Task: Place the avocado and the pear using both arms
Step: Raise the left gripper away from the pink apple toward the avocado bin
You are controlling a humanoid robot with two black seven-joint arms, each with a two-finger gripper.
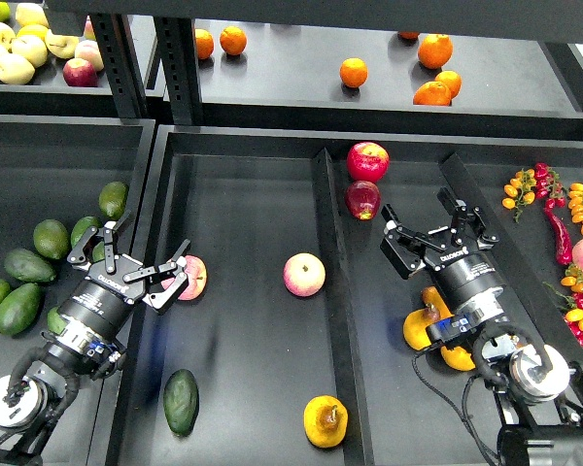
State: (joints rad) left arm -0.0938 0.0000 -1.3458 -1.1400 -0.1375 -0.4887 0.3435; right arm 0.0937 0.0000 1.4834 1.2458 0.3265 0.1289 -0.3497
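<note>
Both our hands are empty, fingers spread. Left hand (144,264) hovers at the tray's left wall; the avocado (182,401) lies below and slightly right of it, toward us, long axis roughly upright in the view, so left arm is nearer. The pear (325,420) sits in the same middle tray (243,349), low and left of our right hand (433,231), just across the divider. Two pink-yellow apples (304,274) also lie in that tray, one beneath the left fingers. Both fruits look already set down.

Looks like a mock grocery/produce setup tbh. Black shelves (272,116) w/ divided bins: oranges (354,72), apples (367,160), avocados (29,264), chilis (560,233) sorted by type.
</note>
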